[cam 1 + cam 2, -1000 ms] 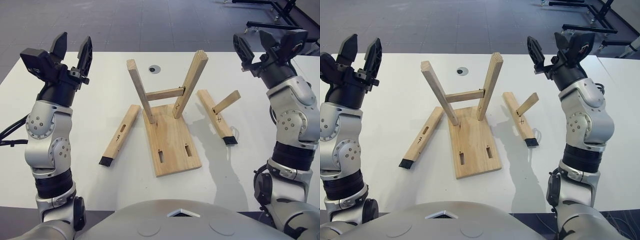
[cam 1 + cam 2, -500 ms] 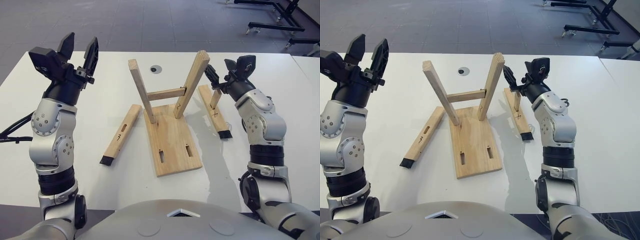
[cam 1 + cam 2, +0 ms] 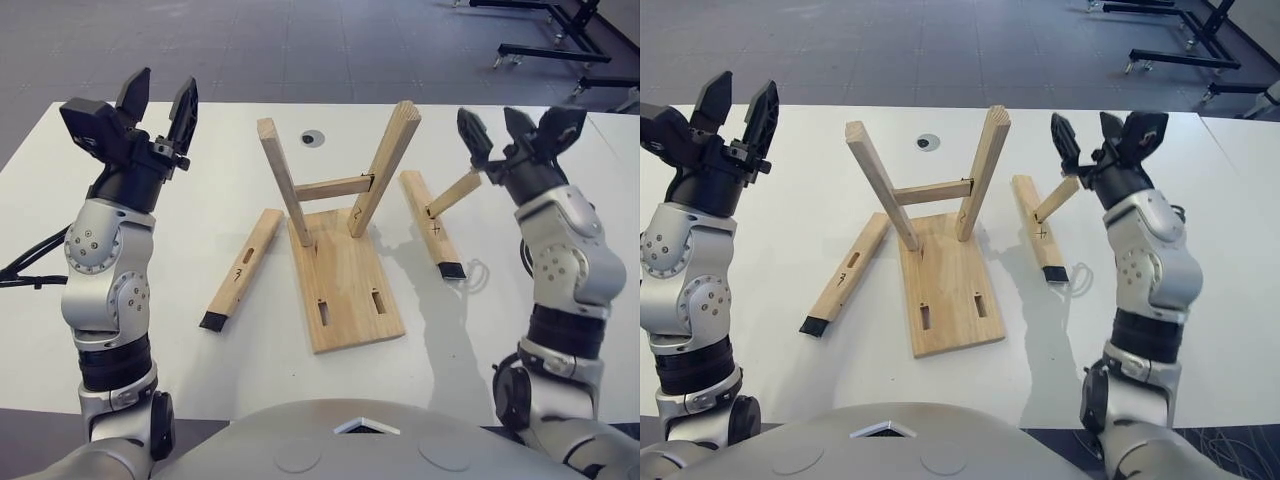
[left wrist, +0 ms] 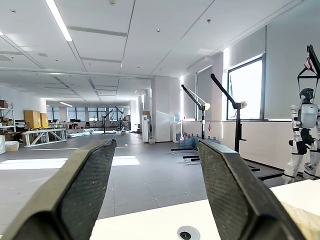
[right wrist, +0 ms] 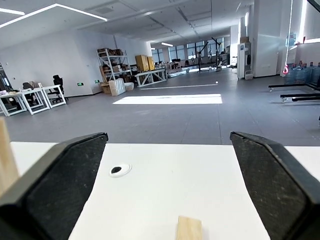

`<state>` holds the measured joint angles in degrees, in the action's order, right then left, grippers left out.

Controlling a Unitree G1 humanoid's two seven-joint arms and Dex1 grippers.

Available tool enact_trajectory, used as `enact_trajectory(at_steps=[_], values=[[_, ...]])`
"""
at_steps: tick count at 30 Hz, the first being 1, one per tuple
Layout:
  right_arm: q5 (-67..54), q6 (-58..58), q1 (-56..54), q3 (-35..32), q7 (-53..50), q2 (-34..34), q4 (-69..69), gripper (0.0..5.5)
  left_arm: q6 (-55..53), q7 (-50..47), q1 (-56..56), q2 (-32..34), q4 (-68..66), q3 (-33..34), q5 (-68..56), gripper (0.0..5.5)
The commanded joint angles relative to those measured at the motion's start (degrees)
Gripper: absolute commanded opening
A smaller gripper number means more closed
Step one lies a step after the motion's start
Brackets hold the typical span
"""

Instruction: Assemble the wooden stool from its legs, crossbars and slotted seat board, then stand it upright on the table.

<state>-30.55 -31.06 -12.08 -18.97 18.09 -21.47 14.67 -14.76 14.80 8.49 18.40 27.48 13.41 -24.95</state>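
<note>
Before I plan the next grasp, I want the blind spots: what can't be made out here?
1. Standing legs, joints with the seat: eye views, the leg feet cover the slots, so seating depth is unknown.
2. Crossbar on the right loose leg: right wrist view, cut off by the bottom edge.
3. Wood at the left wrist view's corner: cut off by the edge; which part, unclear.

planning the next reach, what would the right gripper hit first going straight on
Probably nothing: the right gripper points over the table toward open floor. The wooden crossbar tip lies just below that line.
</note>
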Motion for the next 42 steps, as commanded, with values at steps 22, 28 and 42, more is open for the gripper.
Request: enact_trajectory(at_steps=[22, 28, 42], values=[[10.28, -28.23, 15.25, 12.54, -3.81, -4.39, 7.00, 3.67, 0.27, -4.82, -3.17, -1.76, 5.45, 1.49, 1.33, 2.97], [10.82, -31.92, 14.01, 12.32, -5.31, -2.92, 5.76, 2.73, 0.08, -4.71, -3.53, -1.99, 5.76, 0.86, 1.60, 2.97], [-8.23, -14.42, -10.37, -6.28, 8.84, -2.00, -4.84, 2.05, -4.44, 4.19, 8.09, 0.96, -5.03, 8.95, -19.17, 2.97]])
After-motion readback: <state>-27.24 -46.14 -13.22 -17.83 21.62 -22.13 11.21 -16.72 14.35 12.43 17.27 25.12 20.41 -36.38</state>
